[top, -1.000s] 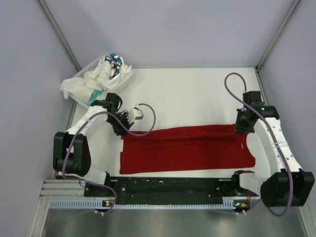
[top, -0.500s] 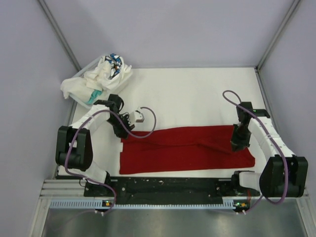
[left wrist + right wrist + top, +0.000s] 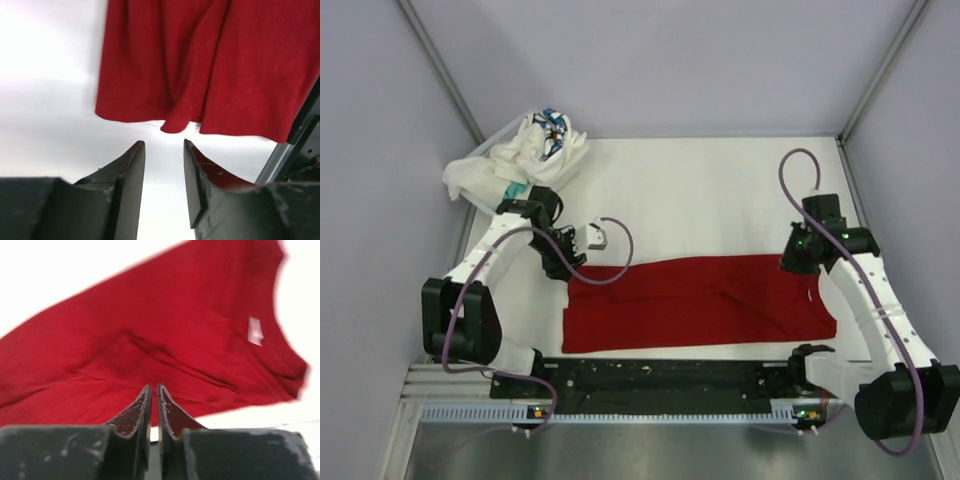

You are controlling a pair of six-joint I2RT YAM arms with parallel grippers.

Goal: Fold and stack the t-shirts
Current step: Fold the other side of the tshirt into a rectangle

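The left gripper point(image 3: 163, 145) is found with its jaws parted to a moderate gap and nothing between them. It is held over bare white table point(image 3: 720, 190), just short of the hemmed left end of the red t-shirt point(image 3: 690, 305). A small rumpled fold of that hem is seen directly ahead of the fingertips, apart from them. The right gripper point(image 3: 154, 387) is found with its jaws drawn to a narrow slit, again with nothing held. It is poised above the right end of the same garment, and contact with the cloth cannot be confirmed. A small white label point(image 3: 255, 331) is noted on the red cloth beyond and to the right of these fingers. The red t-shirt is laid flat as a long band parallel to the near edge of the table, between the two arms. A creased, overlapped layer is seen running along its length. The white t-shirts point(image 3: 525, 155), some with teal and blue-patterned parts, are heaped at the far left corner of the table, well apart from the red one. A purple cable point(image 3: 620, 250) is looped from the left wrist over the far left corner of the red cloth.
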